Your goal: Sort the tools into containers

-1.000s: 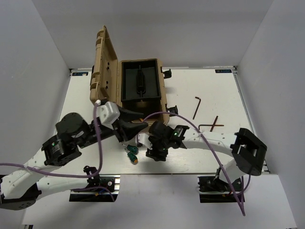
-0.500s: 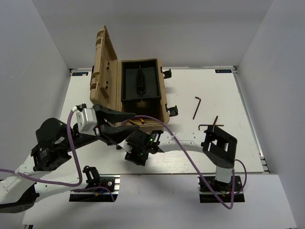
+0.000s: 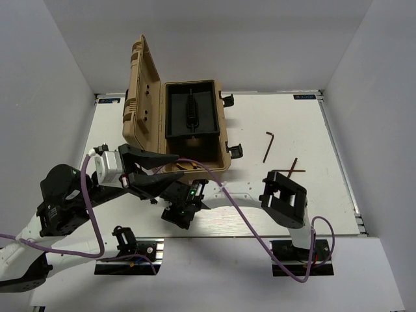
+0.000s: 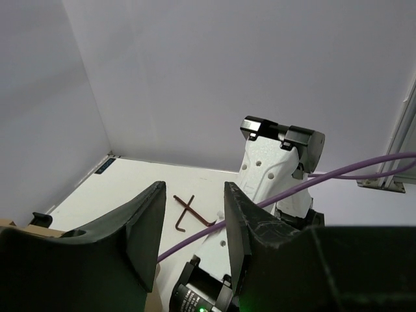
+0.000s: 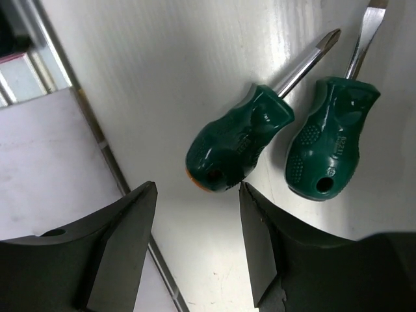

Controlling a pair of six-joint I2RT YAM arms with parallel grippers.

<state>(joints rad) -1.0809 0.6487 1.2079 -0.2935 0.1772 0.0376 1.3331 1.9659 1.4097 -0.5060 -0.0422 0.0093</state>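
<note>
Two stubby green-handled screwdrivers lie side by side on the table in the right wrist view, one [image 5: 240,140] with an orange end and one [image 5: 328,146] to its right. My right gripper [image 5: 198,188] is open just below the orange end and holds nothing. In the top view my right gripper [image 3: 177,213] covers both screwdrivers. My left gripper [image 3: 170,170] is open and empty, raised beside the toolbox front. Two dark hex keys lie at the right, one [image 3: 268,146] farther back and one [image 3: 289,168] nearer; they also show in the left wrist view [image 4: 185,211]. The pliers are not clearly visible.
A tan toolbox [image 3: 223,123] stands open at the back centre with its lid [image 3: 140,97] upright on the left and a black tray [image 3: 190,114] inside. My right arm stretches leftward across the near table, its purple cable [image 3: 221,179] looping over it. White walls enclose the table.
My right arm has swung left and toward the near edge, and its gripper now covers the screwdrivers in the top view. My left arm has pulled back to the left.
</note>
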